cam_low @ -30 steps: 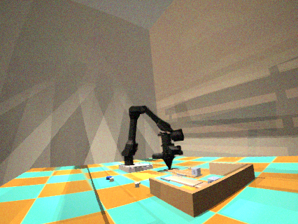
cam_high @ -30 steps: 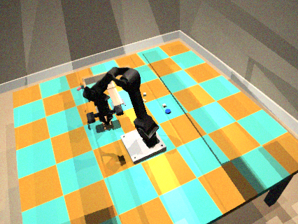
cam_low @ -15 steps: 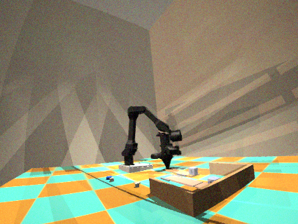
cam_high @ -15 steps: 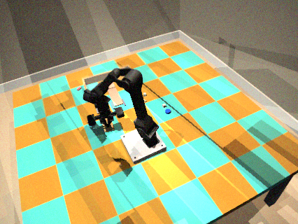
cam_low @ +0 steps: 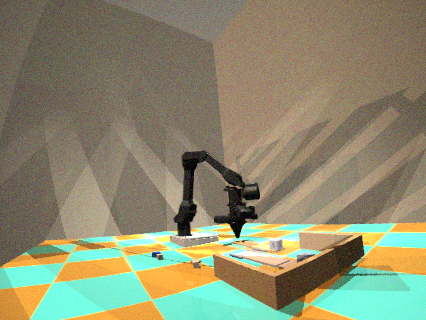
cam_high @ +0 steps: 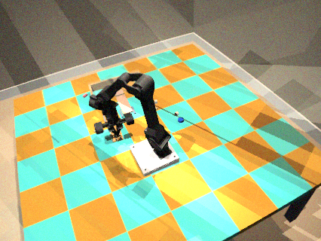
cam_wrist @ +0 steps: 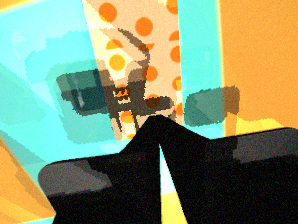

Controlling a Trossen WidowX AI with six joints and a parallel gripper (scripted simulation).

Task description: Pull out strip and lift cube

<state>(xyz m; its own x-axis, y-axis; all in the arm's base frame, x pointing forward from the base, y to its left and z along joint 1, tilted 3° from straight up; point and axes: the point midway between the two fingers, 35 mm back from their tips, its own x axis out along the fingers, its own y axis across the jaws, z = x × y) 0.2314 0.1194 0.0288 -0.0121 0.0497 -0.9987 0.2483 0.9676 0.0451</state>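
In the top view the arm rises from a white base plate (cam_high: 154, 158) near the middle of the checkered desk (cam_high: 233, 151) and bends over toward the left, so that the hand (cam_high: 116, 135) points straight down at the desk, left of centre in the frame. Its fingers are pressed together with only a hairline slit between them; no object shows between them, so the hand is closed on nothing.

The wrist view shows the closed tip low in the centre of the frame, hanging just over the near end of a pale strip (cam_wrist: 135, 65) printed with orange dots. The strip runs from there up to the top edge of the frame, lying flat across turquoise and orange squares. Whether the tip touches the strip cannot be told.

In the exterior view a shallow brown tray (cam_low: 280, 280) sits in the lower right, in front of the hand. Just outside its open far side, a small pale cube (cam_low: 276, 244) rests on the strip; any label on it is too small to read. The hand's point stands just left of the tray's far corner, close to the desk.

To the right of the arm in the top view, a small blue piece (cam_high: 180, 120) and a tiny white piece (cam_high: 176, 113) lie near each other on the desk.
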